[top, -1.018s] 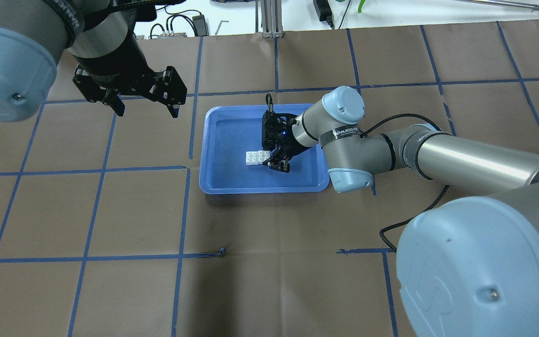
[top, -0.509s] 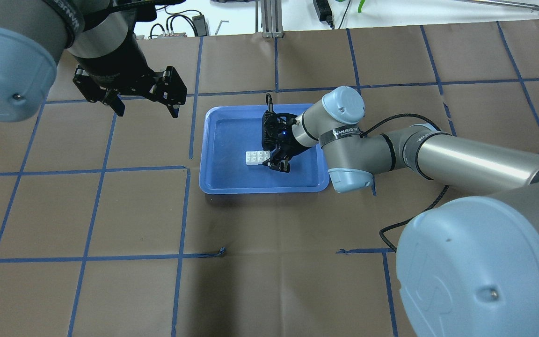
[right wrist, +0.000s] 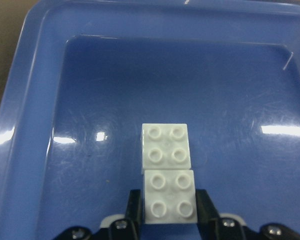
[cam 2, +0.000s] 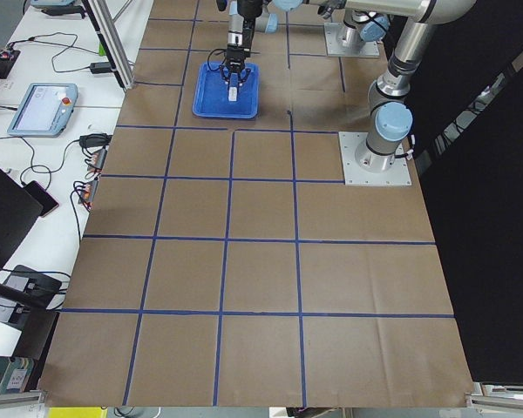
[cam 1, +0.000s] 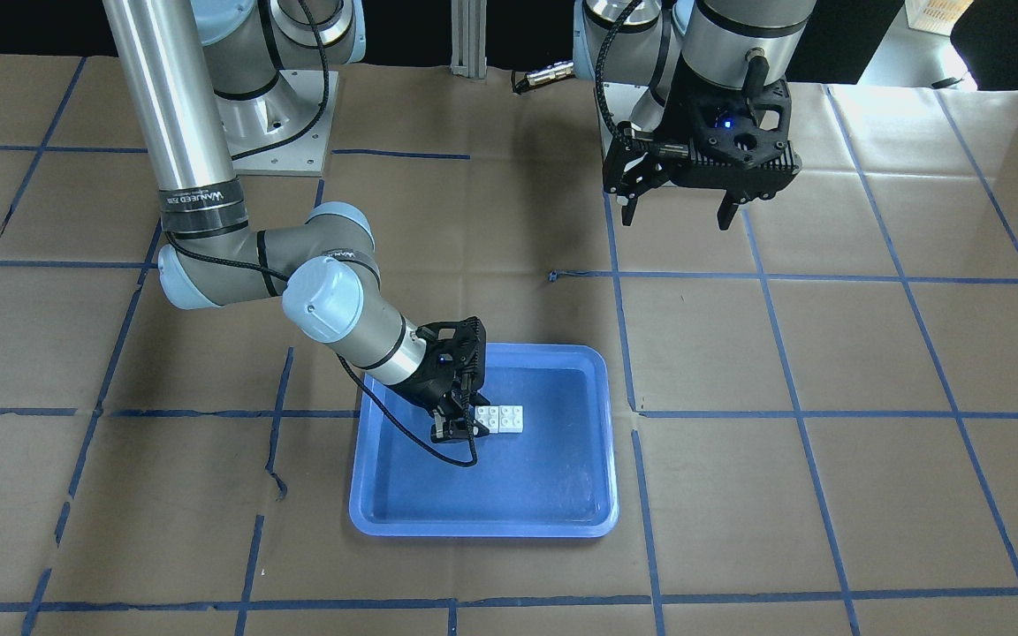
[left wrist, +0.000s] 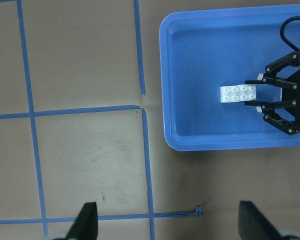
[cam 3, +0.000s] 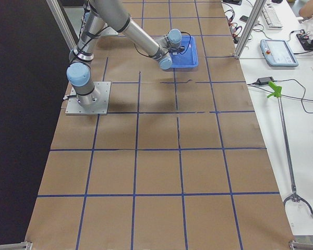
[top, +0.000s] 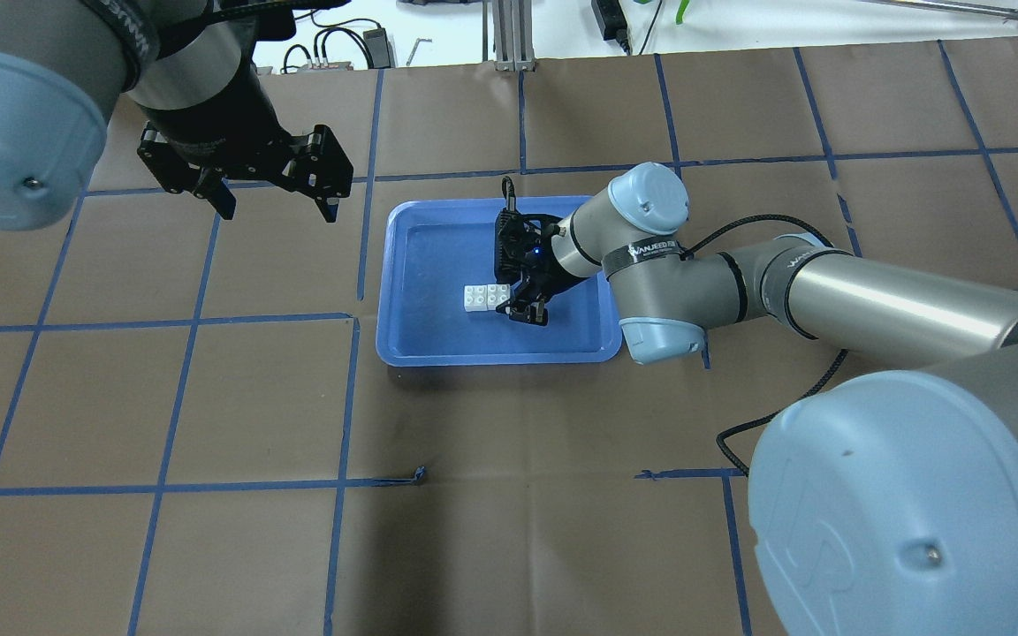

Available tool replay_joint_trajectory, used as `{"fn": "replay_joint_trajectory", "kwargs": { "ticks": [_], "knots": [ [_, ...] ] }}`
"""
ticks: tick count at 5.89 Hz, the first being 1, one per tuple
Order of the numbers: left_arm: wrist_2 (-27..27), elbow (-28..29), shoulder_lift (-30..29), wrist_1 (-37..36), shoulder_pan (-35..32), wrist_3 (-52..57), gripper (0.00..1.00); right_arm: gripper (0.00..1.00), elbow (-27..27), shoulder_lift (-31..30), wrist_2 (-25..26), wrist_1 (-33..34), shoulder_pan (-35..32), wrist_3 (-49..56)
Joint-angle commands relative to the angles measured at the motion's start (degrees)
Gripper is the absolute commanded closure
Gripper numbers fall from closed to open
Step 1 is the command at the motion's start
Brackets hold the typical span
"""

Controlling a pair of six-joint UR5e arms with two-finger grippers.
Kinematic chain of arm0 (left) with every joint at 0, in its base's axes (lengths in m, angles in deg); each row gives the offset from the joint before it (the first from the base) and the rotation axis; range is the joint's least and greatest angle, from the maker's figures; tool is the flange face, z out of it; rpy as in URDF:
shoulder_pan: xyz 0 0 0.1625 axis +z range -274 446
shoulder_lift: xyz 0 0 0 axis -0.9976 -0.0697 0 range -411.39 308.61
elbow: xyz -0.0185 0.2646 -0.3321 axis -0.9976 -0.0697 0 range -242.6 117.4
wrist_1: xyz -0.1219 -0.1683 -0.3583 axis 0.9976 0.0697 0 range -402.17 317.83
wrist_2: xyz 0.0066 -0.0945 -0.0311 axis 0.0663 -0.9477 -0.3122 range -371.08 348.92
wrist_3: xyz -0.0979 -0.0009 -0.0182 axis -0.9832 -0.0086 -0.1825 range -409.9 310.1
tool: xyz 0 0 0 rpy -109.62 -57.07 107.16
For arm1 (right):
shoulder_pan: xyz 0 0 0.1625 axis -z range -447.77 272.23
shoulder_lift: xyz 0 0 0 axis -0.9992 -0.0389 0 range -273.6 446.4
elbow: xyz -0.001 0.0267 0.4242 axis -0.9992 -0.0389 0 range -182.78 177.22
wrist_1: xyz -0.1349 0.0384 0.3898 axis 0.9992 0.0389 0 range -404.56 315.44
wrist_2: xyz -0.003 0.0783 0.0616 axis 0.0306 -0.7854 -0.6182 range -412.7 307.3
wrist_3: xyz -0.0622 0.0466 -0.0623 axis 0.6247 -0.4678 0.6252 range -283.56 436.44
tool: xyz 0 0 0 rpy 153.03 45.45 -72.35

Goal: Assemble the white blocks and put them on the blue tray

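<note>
I see the white blocks (right wrist: 168, 172), two four-stud squares end to end, studs up, in the blue tray (right wrist: 40, 125). The right gripper (right wrist: 169, 200) is letting go of the nearer one; the left gripper (top: 277, 205) hangs spread.

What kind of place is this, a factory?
Most likely a robotics research lab: two robot arms bolted to a table marked with a blue tape grid, a control tablet alongside, and only toy white blocks in a blue tray to handle.

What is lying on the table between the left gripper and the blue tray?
Only bare brown paper with one blue tape line, seen in the overhead view, between the left gripper and the blue tray.
</note>
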Motion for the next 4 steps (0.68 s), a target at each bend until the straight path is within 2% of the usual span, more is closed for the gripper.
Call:
{"fn": "replay_joint_trajectory", "kwargs": {
  "ticks": [1,2,3,4],
  "knots": [
    [0.08,0.02,0.05,0.00,0.00,0.00,0.00,0.16,0.00,-0.05,-0.06,-0.09,0.00,-0.61],
    [0.08,0.02,0.13,0.09,0.00,0.00,0.00,0.00,-0.09,-0.66,0.63,-0.44,0.09,-3.66],
    [0.08,-0.06,0.13,0.09,0.00,0.00,0.00,0.00,-0.70,-1.71,0.81,-1.31,0.87,-4.73],
    [0.08,0.02,0.14,0.17,0.00,0.00,0.00,0.00,-1.92,-5.29,1.08,-8.71,2.10,-4.83]
  ]
}}
